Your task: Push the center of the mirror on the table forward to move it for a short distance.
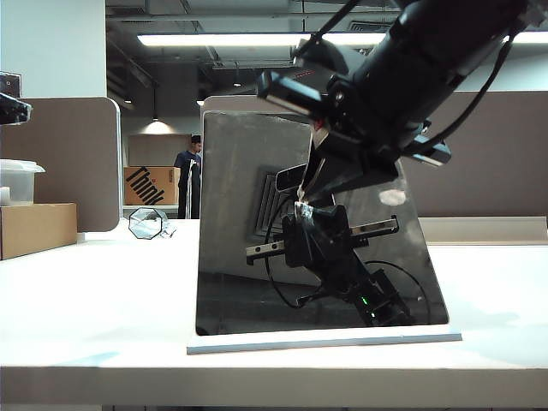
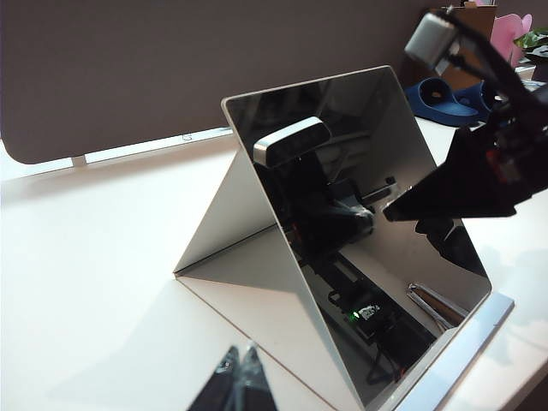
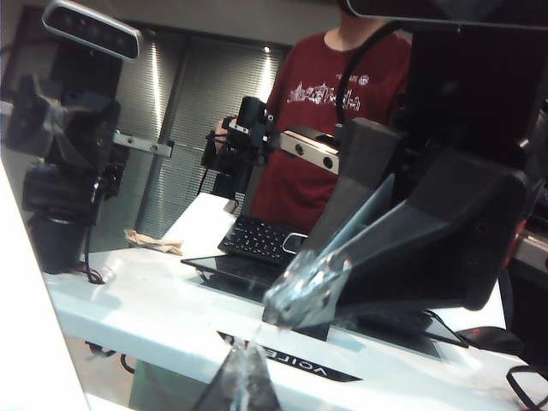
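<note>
The mirror [image 1: 248, 257] stands mid-table, leaning back on a thin white base strip [image 1: 325, 342], and its dark face reflects the arm. My right gripper [image 1: 301, 205] comes down from the upper right, shut, with its tips against the middle of the mirror's face. The right wrist view shows those closed tips [image 3: 244, 358] meeting their own reflection in the glass [image 3: 128, 300]. In the left wrist view, the mirror [image 2: 360, 128] stands on the white table [image 2: 86, 257], with the right gripper [image 2: 387, 212] touching its face. My left gripper [image 2: 240, 364] hovers shut and holding nothing, off the mirror's left side.
A small octagonal glassy object [image 1: 147, 223] lies behind the mirror to the left. A cardboard box [image 1: 34, 227] and a plastic container [image 1: 17, 180] sit at the far left, before a brown partition [image 1: 68, 154]. The table's front edge [image 1: 257, 381] runs just below the base strip.
</note>
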Motion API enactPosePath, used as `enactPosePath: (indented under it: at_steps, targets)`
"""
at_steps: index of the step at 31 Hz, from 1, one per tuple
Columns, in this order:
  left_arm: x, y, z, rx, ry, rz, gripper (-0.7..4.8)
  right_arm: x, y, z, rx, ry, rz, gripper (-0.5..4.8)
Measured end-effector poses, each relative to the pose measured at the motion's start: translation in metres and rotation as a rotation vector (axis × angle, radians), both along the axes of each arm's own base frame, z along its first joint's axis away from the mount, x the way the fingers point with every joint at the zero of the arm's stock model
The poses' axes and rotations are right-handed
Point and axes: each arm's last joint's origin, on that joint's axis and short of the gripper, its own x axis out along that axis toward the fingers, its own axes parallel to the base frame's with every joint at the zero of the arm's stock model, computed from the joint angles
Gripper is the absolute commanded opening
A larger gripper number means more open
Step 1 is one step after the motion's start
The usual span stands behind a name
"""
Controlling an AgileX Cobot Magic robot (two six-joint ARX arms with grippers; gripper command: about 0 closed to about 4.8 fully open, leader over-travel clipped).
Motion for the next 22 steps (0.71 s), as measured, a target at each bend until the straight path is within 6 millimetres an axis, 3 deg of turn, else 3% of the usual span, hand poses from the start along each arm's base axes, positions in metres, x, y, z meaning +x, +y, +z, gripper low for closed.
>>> enactPosePath:
  at_steps: [8,15,22]
  targets:
    - [0.0,0.0,0.0,0.0,0.0,0.0,-0.05,0.015,0.013,-0.004,-0.016,-0.016,-0.041,-0.05]
    - [0.0,0.0,0.0,0.0,0.0,0.0,-0.05,0.043,0.033,-0.002,-0.027,-0.022,-0.066,-0.05]
    - [0.0,0.0,0.0,0.0,0.0,0.0,-0.05,0.067,0.042,-0.011,-0.059,-0.002,-0.097,-0.05]
